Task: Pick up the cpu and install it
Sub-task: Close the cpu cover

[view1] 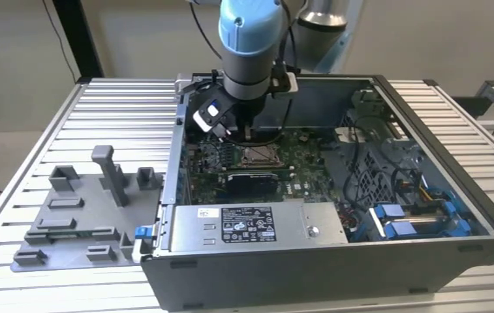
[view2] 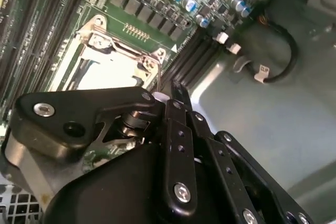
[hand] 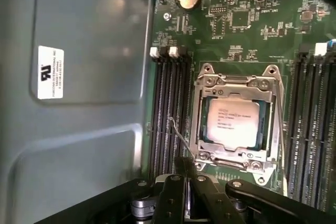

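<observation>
The cpu (hand: 232, 121), a small pale silver square, lies flat inside the square metal socket frame (hand: 236, 85) on the green motherboard. In the second wrist view the socket (view2: 100, 69) shows under bright glare. In the exterior view my gripper (view1: 245, 137) hangs inside the open computer case, just above the socket (view1: 258, 155). Its black fingers (hand: 176, 182) stand together with nothing between them. The gripper (hand: 185, 162) is at the socket's edge, beside a thin wire lever (hand: 178, 135). In the second wrist view the gripper (view2: 170, 87) meets close to the frame's corner.
Dark memory slots (hand: 168, 119) run beside the socket. The case wall (hand: 79, 103) stands close by. A grey power supply (view1: 247, 225) and blue drive brackets (view1: 412, 218) fill the case's front. Grey plastic fixture blocks (view1: 81, 215) sit on the slatted table at the exterior view's left.
</observation>
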You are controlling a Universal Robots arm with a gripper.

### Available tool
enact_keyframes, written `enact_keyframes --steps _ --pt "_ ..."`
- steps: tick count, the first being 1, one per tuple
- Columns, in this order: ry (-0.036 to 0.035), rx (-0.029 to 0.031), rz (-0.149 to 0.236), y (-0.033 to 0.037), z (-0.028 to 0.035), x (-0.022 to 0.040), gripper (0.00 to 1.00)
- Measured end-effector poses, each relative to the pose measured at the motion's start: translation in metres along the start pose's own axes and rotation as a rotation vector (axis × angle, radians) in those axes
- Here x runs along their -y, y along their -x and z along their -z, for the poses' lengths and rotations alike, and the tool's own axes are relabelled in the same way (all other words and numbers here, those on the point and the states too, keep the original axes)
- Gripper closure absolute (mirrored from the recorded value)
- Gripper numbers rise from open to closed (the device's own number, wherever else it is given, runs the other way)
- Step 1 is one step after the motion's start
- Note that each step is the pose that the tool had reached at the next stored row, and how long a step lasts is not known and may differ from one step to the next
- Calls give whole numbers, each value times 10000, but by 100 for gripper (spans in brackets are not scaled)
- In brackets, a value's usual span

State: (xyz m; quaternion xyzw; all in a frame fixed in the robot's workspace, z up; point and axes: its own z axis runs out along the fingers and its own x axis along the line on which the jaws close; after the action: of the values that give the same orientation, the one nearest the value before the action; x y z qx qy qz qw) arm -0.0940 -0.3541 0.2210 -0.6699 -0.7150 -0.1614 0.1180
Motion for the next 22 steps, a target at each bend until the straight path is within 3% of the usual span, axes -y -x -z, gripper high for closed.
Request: enact_keyframes --steps 3,6,8,15,22 --pt "201 -115 75 0 -8 41 100" --pt "343 -112 137 14 -43 100 100" --pt "397 -118 159 26 -71 111 100" --pt "390 -133 207 70 -175 108 100" --pt "325 -162 375 80 -196 83 100"
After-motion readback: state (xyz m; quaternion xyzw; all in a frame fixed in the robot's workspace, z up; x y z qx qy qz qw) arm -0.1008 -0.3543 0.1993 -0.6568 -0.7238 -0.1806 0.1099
